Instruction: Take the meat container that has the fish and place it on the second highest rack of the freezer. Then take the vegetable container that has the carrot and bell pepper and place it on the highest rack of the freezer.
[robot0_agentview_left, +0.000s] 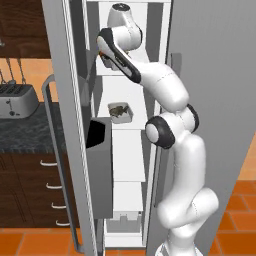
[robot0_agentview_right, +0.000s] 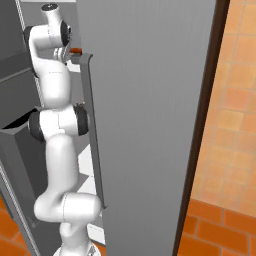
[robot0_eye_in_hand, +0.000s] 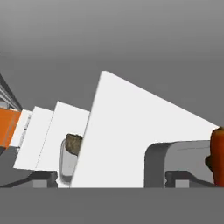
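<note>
The freezer (robot0_agentview_left: 128, 165) stands open, its white shelves stacked up a narrow interior. On a middle shelf rests the meat container (robot0_agentview_left: 120, 112) holding the dark fish (robot0_agentview_left: 118, 110); from the hand camera the fish (robot0_eye_in_hand: 73, 143) lies one shelf below. My arm reaches up to the top shelf, where my gripper (robot0_agentview_left: 103, 58) is, an orange bit showing beside it. The grey vegetable container (robot0_eye_in_hand: 175, 157) stands on that top shelf with the red-orange bell pepper (robot0_eye_in_hand: 217, 153) at its edge. The carrot is hidden. The dark fingertips (robot0_eye_in_hand: 176, 178) stand wide apart, holding nothing.
The freezer's grey door (robot0_agentview_left: 62, 100) with its dark bin (robot0_agentview_left: 98, 150) and long bar handle (robot0_agentview_left: 50, 150) hangs open at left. A wide grey panel (robot0_agentview_right: 150, 125) walls off the right. A toaster (robot0_agentview_left: 17, 100) sits on the dark counter (robot0_agentview_left: 25, 135) above drawers.
</note>
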